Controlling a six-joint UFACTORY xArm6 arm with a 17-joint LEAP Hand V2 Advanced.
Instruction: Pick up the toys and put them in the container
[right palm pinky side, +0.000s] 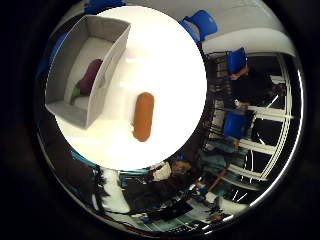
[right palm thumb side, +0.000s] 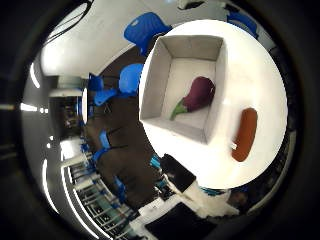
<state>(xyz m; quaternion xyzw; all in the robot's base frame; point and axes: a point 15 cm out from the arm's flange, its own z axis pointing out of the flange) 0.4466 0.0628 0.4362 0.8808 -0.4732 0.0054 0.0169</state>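
Binned: I count one purple toy (right palm thumb side: 200, 93) in the container (right palm thumb side: 216, 90).
Left: orange toy (right palm pinky side: 143, 116) on the counter (right palm pinky side: 170, 60).
Robot hand: unseen, I cannot tell its state.

Grey container (right palm thumb side: 212, 122), purple toy eggplant (right palm thumb side: 200, 95) with green stem, orange-brown sausage toy (right palm pinky side: 143, 116), white table (right palm pinky side: 165, 60).

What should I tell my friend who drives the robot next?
Hand: no part of it shows in either palm view, so its state cannot be told; it holds nothing that shows.
Toys: the purple eggplant toy lies inside the grey container. The orange sausage toy lies on the white round table, beside the container and apart from it.
Done: one toy is in.
Left: pick up the orange sausage toy and put it in the container.
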